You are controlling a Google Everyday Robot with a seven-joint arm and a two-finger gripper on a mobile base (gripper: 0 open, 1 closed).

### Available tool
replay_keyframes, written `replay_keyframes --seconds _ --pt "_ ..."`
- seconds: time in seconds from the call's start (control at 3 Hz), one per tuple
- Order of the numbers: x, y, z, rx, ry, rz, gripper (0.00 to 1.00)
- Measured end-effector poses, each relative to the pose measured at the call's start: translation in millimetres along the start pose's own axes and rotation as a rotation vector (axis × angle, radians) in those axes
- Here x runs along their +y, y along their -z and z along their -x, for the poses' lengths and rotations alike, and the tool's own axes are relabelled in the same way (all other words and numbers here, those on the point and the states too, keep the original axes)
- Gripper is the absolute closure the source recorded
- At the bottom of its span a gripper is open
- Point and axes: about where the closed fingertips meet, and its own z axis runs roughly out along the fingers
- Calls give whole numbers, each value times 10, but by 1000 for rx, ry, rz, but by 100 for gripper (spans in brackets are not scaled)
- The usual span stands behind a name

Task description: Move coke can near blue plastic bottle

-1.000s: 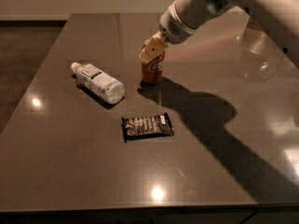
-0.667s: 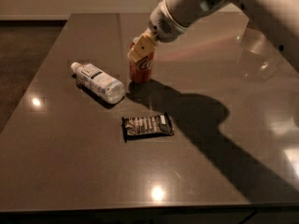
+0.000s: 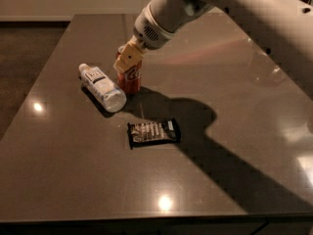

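Note:
The red coke can [image 3: 130, 79] stands upright on the dark table, just right of the blue plastic bottle [image 3: 102, 87]. The bottle lies on its side with its white cap toward the far left and its label facing up. My gripper [image 3: 128, 58] reaches down from the upper right and is opening around the top of the coke can; its tan fingers [image 3: 127, 60] cover the can's upper part. The can's base is about level with the table, close to the bottle's bottom end.
A flat dark snack wrapper [image 3: 153, 131] lies in front of the can, toward the table's middle. The grey table [image 3: 230, 106] stretches right and forward. My arm [image 3: 234, 6] crosses from the upper right and casts a wide shadow.
My gripper has carried the coke can leftward, from a spot well right of the bottle to right beside the bottle's bottom end. The bottle has turned slightly; the wrapper has not moved.

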Motion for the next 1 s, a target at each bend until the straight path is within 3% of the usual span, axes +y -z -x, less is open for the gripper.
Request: replay_keyframes --seconds 0.33,0.67,1.0 --pt "28 -116 17 20 22 1 53" --pt "41 -133 21 21 23 5 22" --pt "50 -145 24 22 24 7 1"
